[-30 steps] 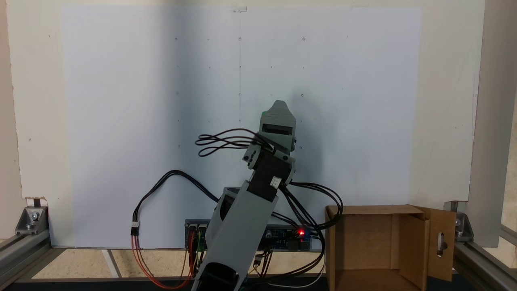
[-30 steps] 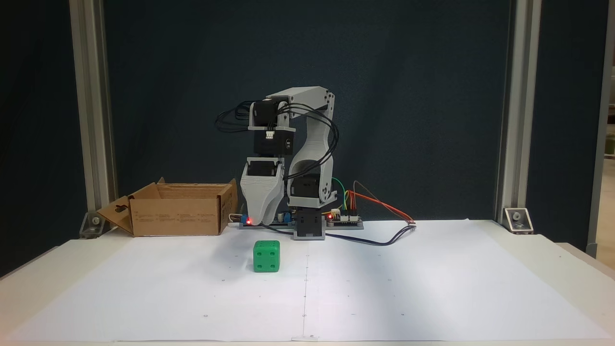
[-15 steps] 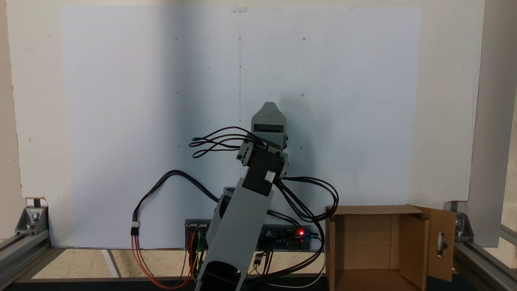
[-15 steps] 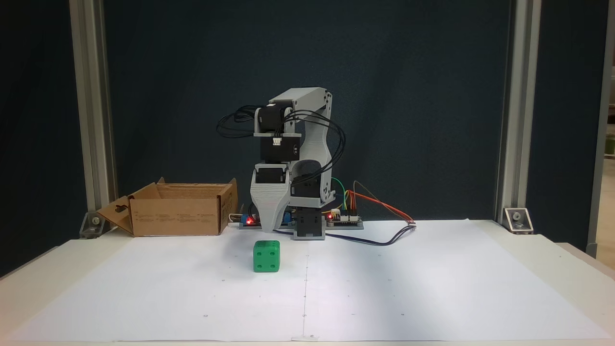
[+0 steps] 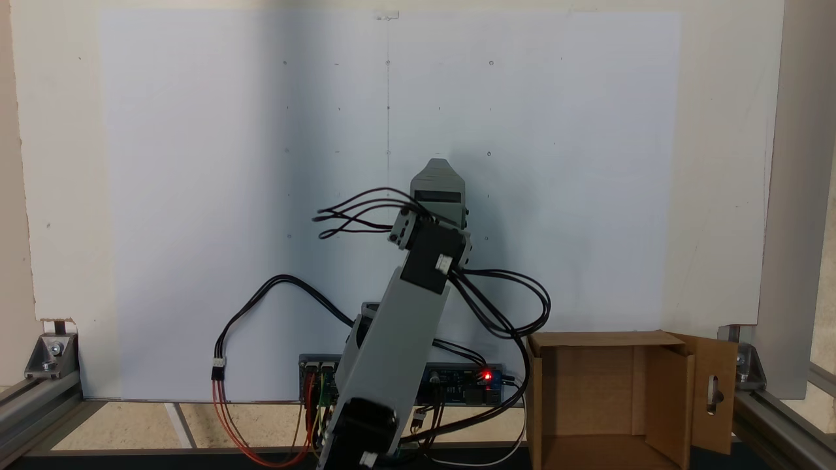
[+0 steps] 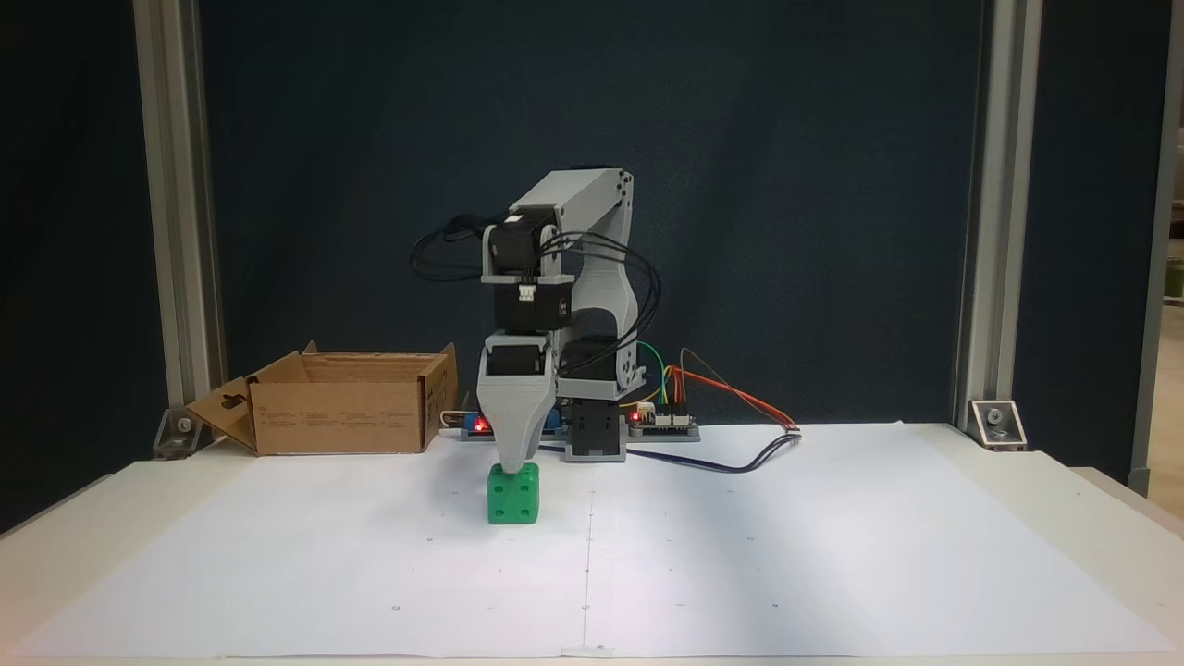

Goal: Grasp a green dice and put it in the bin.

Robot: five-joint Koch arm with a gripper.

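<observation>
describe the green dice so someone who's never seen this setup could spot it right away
Start at the big white paper sheet covering the table, then find the grey arm at its back edge. Straight under the arm's pointed grey gripper sits the green dice, a small cube with dark pips. It is the one bright green thing, far smaller than the brown cardboard bin to its left.

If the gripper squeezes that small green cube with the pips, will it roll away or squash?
The small bright green dice sits flat on the white paper sheet, so it probably slides rather than rolls. It looks rigid, so squashing seems unlikely. Its rounded corners and smooth faces might let it slip from the grey gripper just above.
</observation>
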